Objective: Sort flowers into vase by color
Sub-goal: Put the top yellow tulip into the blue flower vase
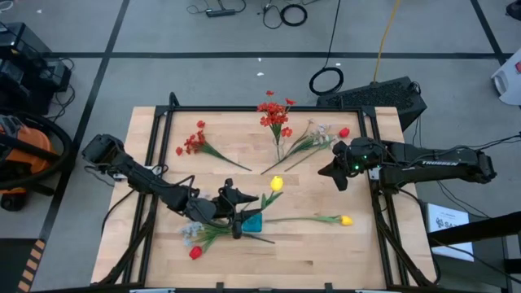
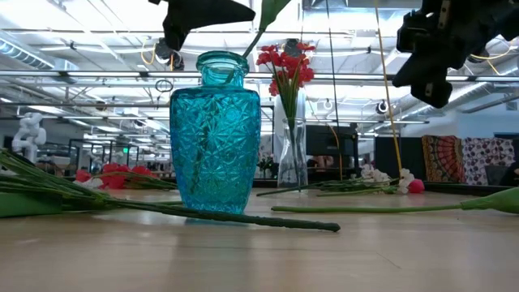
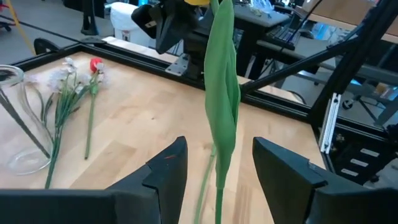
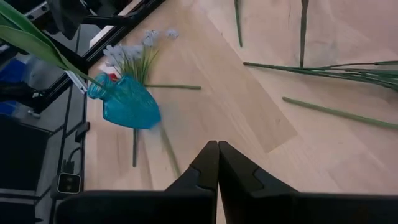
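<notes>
Near the surface's middle, your left claw (image 3: 214,177) stands wide around the upright green-stemmed yellow tulip (image 1: 277,184) in the blue cut-glass vase (image 2: 215,134); move in and close on the stem. Your right claw (image 4: 217,163) waits shut by the right edge.

Both arms are dark, near black, built of rounded jointed segments. The left arm (image 1: 155,183) has a bulky block at its base end and thinner links toward its tool (image 1: 232,213), with a black cable running alongside. The right arm (image 1: 431,163) carries white lettering on its long link, and a small green light glows near its wrist. The left tool's fingers (image 3: 163,174) are broad matte-black wedges with angled inner faces, one bearing a small red mark. The right tool (image 4: 217,158) ends in two broad, tapering black fingers.
</notes>
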